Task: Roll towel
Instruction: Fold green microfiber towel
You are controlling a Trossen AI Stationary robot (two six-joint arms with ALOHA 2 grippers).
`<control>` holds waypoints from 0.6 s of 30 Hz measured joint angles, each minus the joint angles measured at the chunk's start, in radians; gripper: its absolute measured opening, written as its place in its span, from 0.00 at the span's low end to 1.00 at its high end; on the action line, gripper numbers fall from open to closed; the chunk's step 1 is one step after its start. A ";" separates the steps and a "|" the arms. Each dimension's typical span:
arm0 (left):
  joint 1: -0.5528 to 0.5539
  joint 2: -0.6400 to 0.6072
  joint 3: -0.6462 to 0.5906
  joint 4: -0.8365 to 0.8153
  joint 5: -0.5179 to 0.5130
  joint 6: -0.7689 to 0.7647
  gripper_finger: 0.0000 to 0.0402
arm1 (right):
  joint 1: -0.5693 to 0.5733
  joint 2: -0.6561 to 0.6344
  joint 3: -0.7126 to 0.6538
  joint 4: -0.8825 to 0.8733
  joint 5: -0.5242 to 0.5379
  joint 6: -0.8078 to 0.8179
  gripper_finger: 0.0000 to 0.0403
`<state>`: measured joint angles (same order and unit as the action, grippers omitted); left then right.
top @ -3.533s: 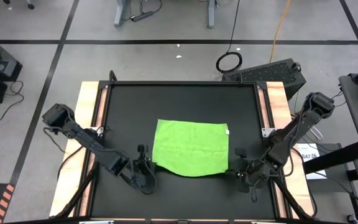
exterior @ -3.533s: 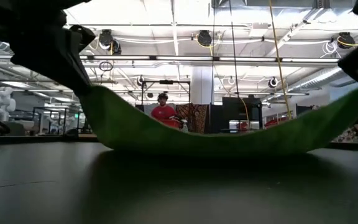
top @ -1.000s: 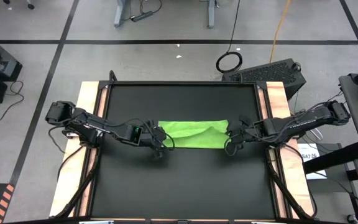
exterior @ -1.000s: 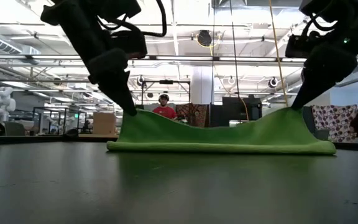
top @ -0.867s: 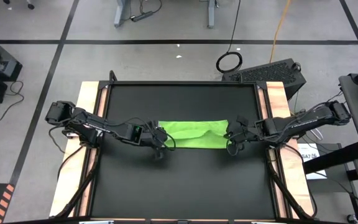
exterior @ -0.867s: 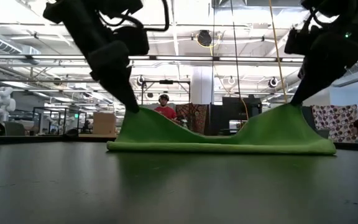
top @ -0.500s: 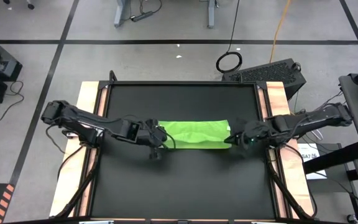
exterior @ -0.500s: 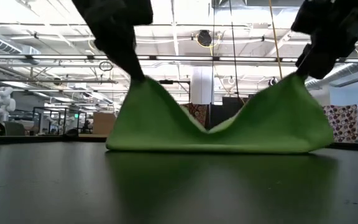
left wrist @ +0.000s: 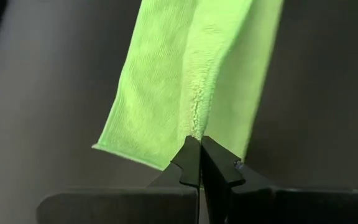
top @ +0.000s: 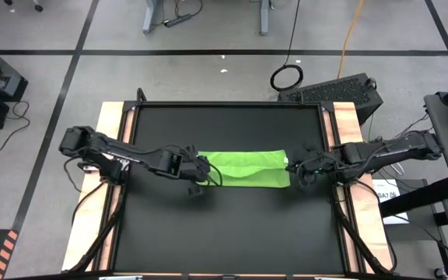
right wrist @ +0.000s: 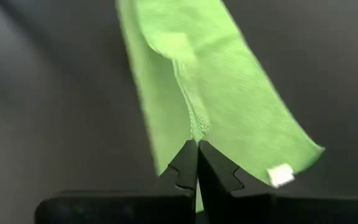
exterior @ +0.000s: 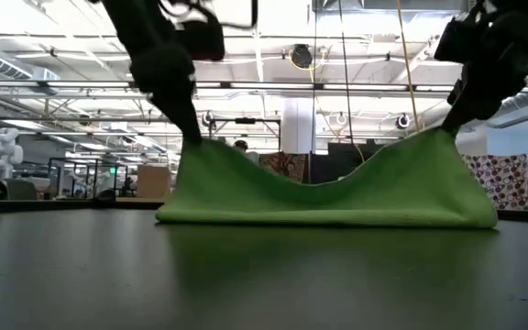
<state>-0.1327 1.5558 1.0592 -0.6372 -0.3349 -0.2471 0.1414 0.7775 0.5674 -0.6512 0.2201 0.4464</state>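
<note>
The lime-green towel (top: pixel 245 169) lies as a folded strip across the middle of the black table (top: pixel 224 233). Its lower fold (exterior: pixel 328 218) rests on the table. Both short ends are drawn up into peaks, and the middle (exterior: pixel 319 188) sags between them. My left gripper (top: pixel 202 169) is shut on the towel's left end. My right gripper (top: pixel 292 166) is shut on its right end, near a small white tag (right wrist: pixel 281 175). My left gripper pinches a raised ridge of cloth (left wrist: pixel 196 127) at the towel's left short end between its two fingertips. The fingers slant down from the table's left. That end stands up as a peak (exterior: pixel 200 147) below them while the bottom stays on the table. My right gripper pinches a ridge of cloth (right wrist: pixel 197 130) at the towel's right short end between its fingertips. It slants down from the table's right. This end rises to a peak (exterior: pixel 443 137), with the cloth drawn between the two grippers and slack in the middle.
Wooden rails (top: pixel 107 155) run along both sides of the black table. A dark box (top: pixel 337 92) sits past the far right corner, and a cable loop (top: pixel 286 76) lies on the floor. Bare table surface lies on the near and far sides of the towel.
Both grippers have risen, still shut on the towel's ends. The ends have been pulled up from low humps into tall peaks, then eased slightly lower. The bottom fold has stayed on the table, and the middle sags between the peaks.
</note>
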 joint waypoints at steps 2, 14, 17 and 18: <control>0.016 0.034 0.000 -0.011 -0.004 0.002 0.01 | -0.010 0.027 0.000 -0.024 0.034 0.012 0.00; 0.076 0.106 -0.006 -0.007 -0.052 0.010 0.01 | -0.083 0.198 0.000 -0.020 0.093 0.046 0.00; 0.090 0.106 -0.018 0.001 -0.076 0.010 0.04 | -0.104 0.241 0.000 -0.006 0.102 0.032 0.00; 0.096 0.106 -0.020 0.001 -0.082 0.010 0.05 | -0.113 0.255 0.000 -0.002 0.110 0.027 0.00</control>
<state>-0.0368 1.6615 1.0391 -0.6360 -0.4165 -0.2370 0.0281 1.0321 0.5671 -0.6535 0.3304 0.4737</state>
